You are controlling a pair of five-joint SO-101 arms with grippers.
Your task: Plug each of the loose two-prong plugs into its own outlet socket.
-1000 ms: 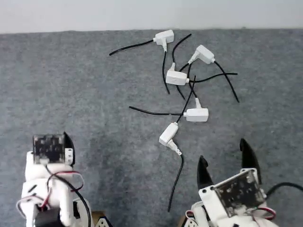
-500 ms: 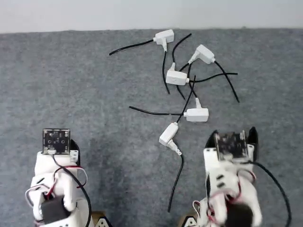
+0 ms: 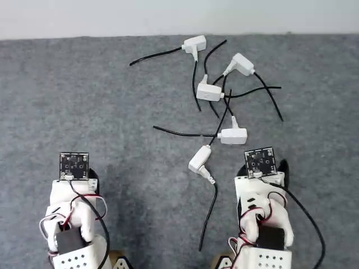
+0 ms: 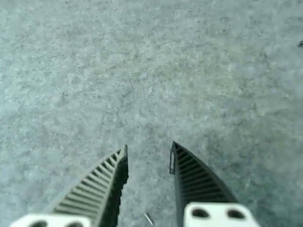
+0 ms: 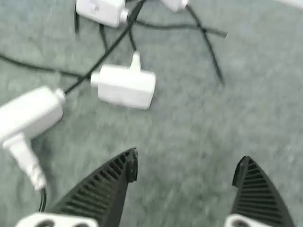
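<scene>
Your left gripper hangs over bare mat at the near left, jaws slightly parted and empty. Your right gripper, at the near right, is spread wide and empty, just short of the closest plug. The other plugs lie farther off among tangled cords, and plug and socket are hard to tell apart; open mat lies to the left.

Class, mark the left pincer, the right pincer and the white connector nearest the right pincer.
left pincer (image 4: 149, 146), left wrist view, between its tips
right pincer (image 5: 189, 156), right wrist view, between its tips
white connector (image 5: 124, 86), right wrist view, its body
</scene>
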